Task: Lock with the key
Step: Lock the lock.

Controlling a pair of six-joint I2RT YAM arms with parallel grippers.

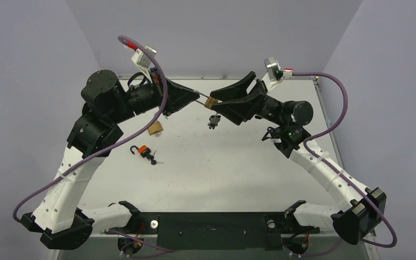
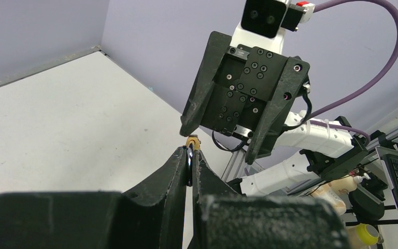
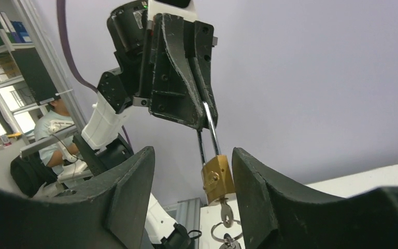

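A brass padlock (image 3: 217,177) hangs in the air by its long steel shackle (image 3: 211,127). My left gripper (image 2: 190,151) is shut on the shackle's top, and the brass body (image 2: 192,141) shows just past its tips. A key (image 3: 225,211) is in the bottom of the lock, with a ring and a small grey charm hanging below. My right gripper (image 3: 193,161) is open, with a finger on each side of the lock body; the right finger (image 3: 254,181) is close against it. In the top view the two grippers meet at the padlock (image 1: 210,102) above the far middle of the table.
A second brass padlock (image 1: 154,129) lies on the table (image 1: 238,168) left of centre. An orange padlock with keys (image 1: 144,152) lies nearer the front left. Purple cables loop off both arms. Walls stand at the far and side edges.
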